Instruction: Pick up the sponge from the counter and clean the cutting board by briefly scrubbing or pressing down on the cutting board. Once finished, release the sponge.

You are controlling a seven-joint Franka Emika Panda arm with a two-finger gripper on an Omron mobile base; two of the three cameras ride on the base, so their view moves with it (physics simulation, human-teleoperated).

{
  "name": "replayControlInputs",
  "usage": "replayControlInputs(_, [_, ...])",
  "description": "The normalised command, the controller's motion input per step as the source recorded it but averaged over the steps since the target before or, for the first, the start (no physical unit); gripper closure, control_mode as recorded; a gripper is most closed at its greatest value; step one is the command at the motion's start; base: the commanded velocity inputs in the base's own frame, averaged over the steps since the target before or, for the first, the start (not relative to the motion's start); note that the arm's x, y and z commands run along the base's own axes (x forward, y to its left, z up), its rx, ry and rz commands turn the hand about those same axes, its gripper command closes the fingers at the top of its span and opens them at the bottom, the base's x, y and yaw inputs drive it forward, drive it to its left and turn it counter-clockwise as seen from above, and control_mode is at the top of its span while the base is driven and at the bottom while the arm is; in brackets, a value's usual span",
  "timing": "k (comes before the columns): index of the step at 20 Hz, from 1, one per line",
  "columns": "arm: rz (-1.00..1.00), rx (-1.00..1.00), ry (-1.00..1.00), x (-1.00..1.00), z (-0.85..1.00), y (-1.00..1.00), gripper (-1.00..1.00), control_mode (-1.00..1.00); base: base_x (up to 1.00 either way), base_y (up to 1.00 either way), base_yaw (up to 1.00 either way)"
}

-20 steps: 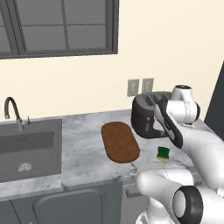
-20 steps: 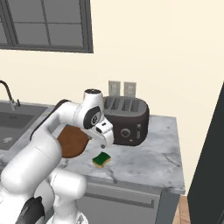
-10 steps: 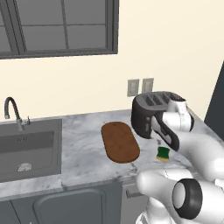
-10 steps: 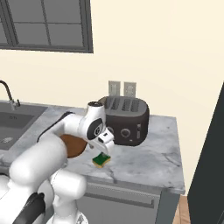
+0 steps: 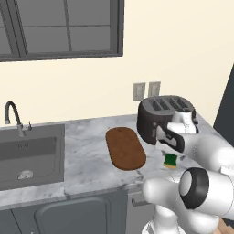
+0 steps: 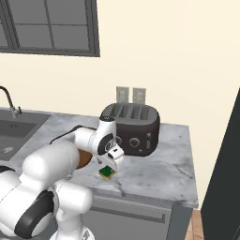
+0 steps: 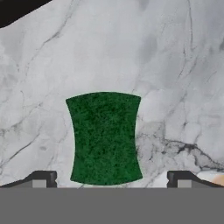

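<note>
Gripper: the gripper (image 7: 108, 177) is held wide open and empty, pointed straight down; one fingertip (image 7: 40, 178) is seen on each side of the sponge, with clear counter left between each tip and the block.
Sponge: the sponge (image 7: 105, 138) lies flat directly beneath the gripper, green side up, centred between the fingertips; no contact can be made out.
Reason for pose: the jaws appear to be set astride the block so that it can be clamped by its two sides once the hand is lowered; the grasp is judged not yet made.
Counter: the sponge rests on the counter (image 7: 175, 65), pale marble with grey veins, near its front edge.
Board: the board (image 5: 125, 147) lies flat on the counter, to the left of the gripper and well apart from the sponge; nothing is seen on it.
Toaster: a black toaster (image 6: 133, 129) stands just behind the gripper, against the wall.
Sink: a sink (image 5: 29, 155) with a tap is set into the counter far to the left, beyond the board.
Room: two wall sockets (image 5: 146, 90) are seen above the toaster, and a dark-framed window (image 5: 59, 27) above the sink.
</note>
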Motion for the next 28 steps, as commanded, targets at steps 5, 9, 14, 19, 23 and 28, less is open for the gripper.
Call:
replayControlInputs(5, [0.00,0.00,0.00,0.10,-0.26,0.00,-1.00,-1.00,0.00,0.00,0.00])
replayControlInputs(9, [0.00,0.00,0.00,0.06,-0.13,0.00,-1.00,-1.00,0.00,0.00,0.00])
replayControlInputs(14, [0.00,0.00,0.00,0.02,-0.12,0.00,-1.00,-1.00,0.00,0.00,0.00])
replayControlInputs(19, [0.00,0.00,0.00,0.00,-0.05,0.00,-1.00,-1.00,0.00,0.00,0.00])
replayControlInputs(23, [0.00,0.00,0.00,0.00,0.00,0.00,-1.00,-1.00,0.00,0.00,0.00])
replayControlInputs(28, [0.00,0.00,0.00,0.01,-0.03,0.00,-1.00,-1.00,0.00,0.00,0.00])
